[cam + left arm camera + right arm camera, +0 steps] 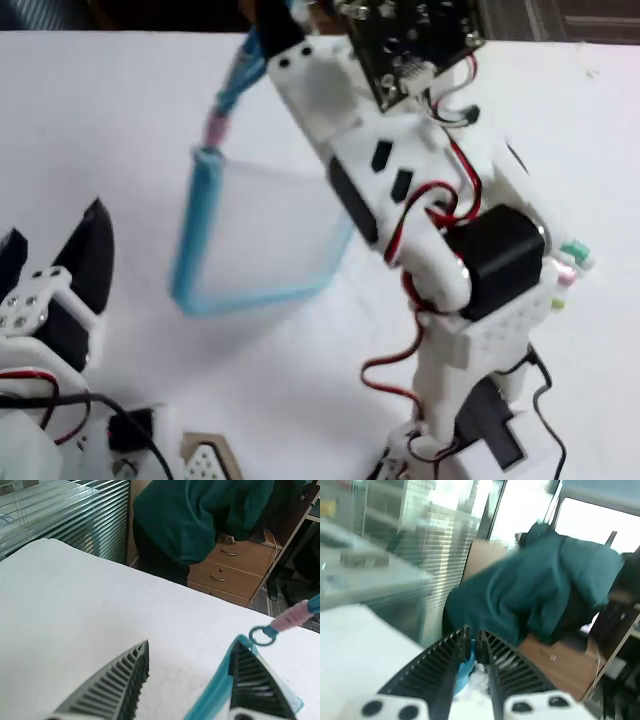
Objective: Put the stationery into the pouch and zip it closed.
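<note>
A clear pouch [262,228] with a light-blue rim hangs tilted above the white table [100,110]. Its zip pull [228,95], a blue cord with a pink bead, runs up into my right gripper [268,32] at the far middle, which is shut on the cord. In the right wrist view the right gripper [474,634] pinches a blue strip [467,666]. My left gripper [55,228] stands open at the near left. In the left wrist view the pouch's blue rim [216,695] shows behind one finger of the left gripper, clear of it, with the pull ring [262,636] just beyond.
Small green and pink stationery pieces [572,262] peek out on the table behind the right arm's motor block [500,255]. A person in a teal top [200,515] stands beyond the table's far edge, by a wooden drawer unit [235,567].
</note>
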`<state>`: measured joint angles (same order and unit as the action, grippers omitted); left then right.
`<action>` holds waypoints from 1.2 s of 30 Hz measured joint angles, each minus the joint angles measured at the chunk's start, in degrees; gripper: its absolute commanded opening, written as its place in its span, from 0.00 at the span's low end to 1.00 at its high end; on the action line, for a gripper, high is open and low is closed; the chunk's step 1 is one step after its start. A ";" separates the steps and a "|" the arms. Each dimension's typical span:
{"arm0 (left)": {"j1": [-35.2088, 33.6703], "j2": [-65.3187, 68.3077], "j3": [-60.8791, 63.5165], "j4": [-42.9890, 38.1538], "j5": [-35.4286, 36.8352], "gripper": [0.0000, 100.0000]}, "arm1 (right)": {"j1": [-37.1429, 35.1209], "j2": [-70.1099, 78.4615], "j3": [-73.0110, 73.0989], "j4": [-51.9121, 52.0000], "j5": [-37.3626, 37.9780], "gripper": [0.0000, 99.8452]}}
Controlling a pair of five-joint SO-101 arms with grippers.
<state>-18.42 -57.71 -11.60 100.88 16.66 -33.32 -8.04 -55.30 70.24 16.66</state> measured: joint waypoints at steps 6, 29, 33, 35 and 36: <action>0.00 -0.44 1.14 -0.09 0.00 0.27 | 0.53 -0.26 0.00 -1.32 0.00 0.02; 6.33 -0.53 1.23 -0.09 0.00 0.27 | 0.88 -1.85 -3.08 -11.08 -1.76 0.02; 6.33 -0.53 1.23 -0.09 0.00 0.27 | 3.16 -2.02 -3.52 2.20 -1.76 0.03; 6.33 -0.53 2.37 -0.26 0.00 0.27 | 5.89 -2.02 -3.52 10.46 -1.76 0.09; 6.33 -0.53 3.52 -0.70 0.00 0.27 | 7.47 -2.02 -3.52 14.86 -1.76 0.12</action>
<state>-12.09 -58.24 -8.09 100.18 16.66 -25.85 -10.07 -58.81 85.10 14.90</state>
